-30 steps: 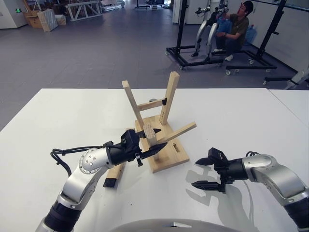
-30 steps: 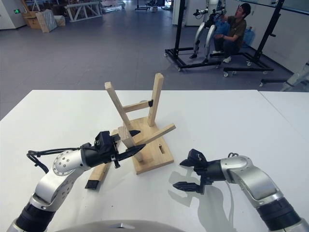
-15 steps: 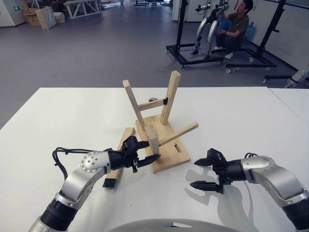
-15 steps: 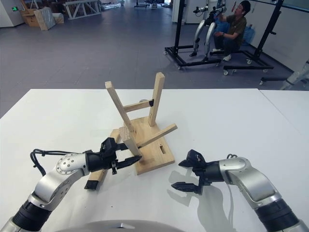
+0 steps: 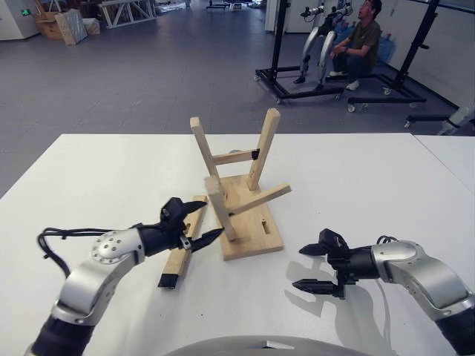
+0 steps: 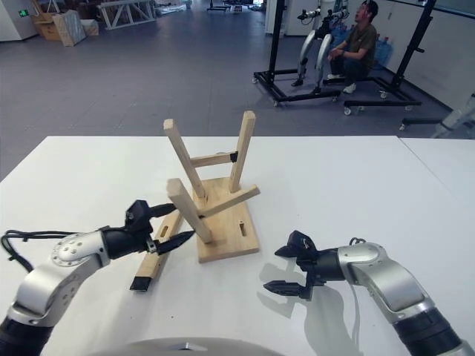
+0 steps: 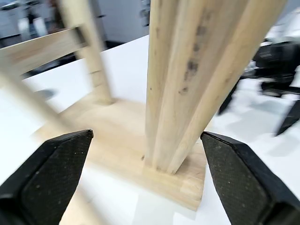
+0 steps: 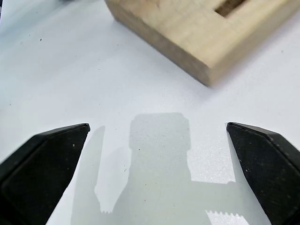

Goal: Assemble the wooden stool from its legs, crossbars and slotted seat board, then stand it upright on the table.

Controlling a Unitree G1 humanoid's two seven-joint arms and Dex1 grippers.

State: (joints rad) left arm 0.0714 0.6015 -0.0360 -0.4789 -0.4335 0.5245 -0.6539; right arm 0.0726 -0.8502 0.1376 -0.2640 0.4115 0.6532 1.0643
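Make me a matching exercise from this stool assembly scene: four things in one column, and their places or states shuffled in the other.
Things:
1. seat board
2. loose leg
3. left gripper
4. right gripper

States:
A. open over bare table, right of the board
B. flat on the table, legs rising from it
C. open, beside the tilted leg
D. lying flat left of the board, dark cap at its near end

Pairs: 1-B, 2-D, 3-C, 4-A.

White table (image 5: 371, 170) bears the seat board (image 5: 249, 241) (slotted) and a loose leg (image 5: 176, 261).
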